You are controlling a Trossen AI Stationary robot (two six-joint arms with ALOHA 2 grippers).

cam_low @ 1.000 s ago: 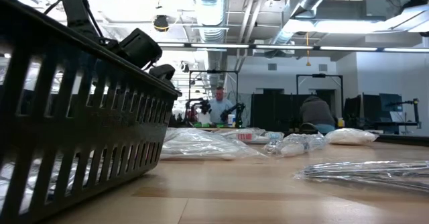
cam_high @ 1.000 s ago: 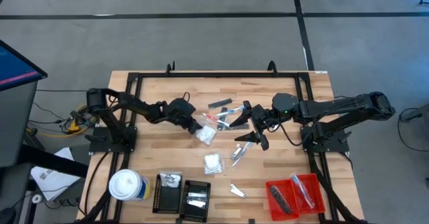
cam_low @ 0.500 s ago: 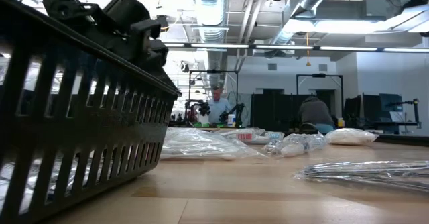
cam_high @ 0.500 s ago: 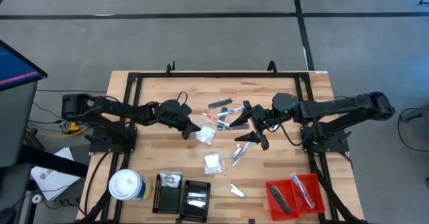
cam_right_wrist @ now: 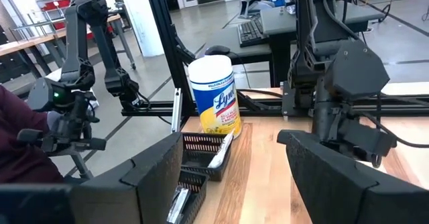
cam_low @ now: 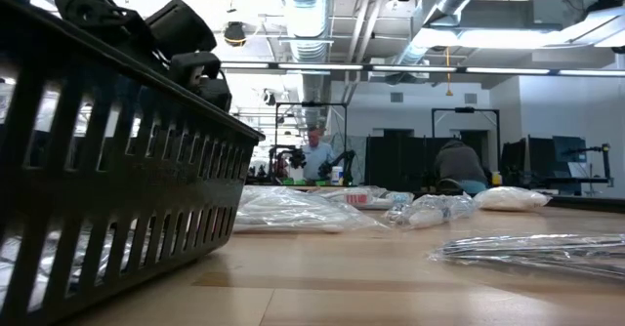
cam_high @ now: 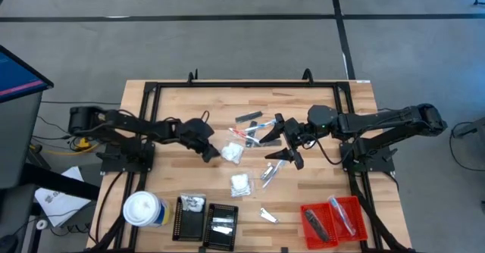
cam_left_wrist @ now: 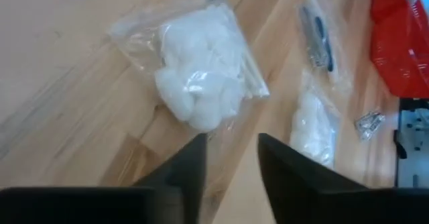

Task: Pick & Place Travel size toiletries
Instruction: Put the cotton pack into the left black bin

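1. A moment ago my left gripper [cam_high: 210, 154] was clamped shut out by the far cluster of toiletries. It has since pulled back toward the left of the counter [cam_high: 174, 101], and its fingers [cam_left_wrist: 179, 172] have parted a little.

2. In the left wrist view nothing sits between those fingers. The white puffy packet [cam_high: 232, 153] lies flat on the wood just beyond the tips, not touching them. I judge this to be either a release or a missed pick. Either way the packet is not in any tray, so its pick and place is still to do.

3. The packet is a clear bag with a white wad inside. Its long axis runs roughly from far-left to near-right across the counter in the high view, and its sealed edge is turned to the right, away from my left gripper.

4. A second white packet [cam_high: 240, 184] lies nearer, toward the black trays [cam_high: 205, 224]. The thin sticks and dark bars [cam_high: 252, 129] lie farther off to the right, each pointing its own way.

5. My right gripper [cam_high: 289, 147] hangs partly open and empty over the middle of the counter, just right of those sticks.

6. The red tray [cam_high: 335, 220] at the near right already holds a few items.
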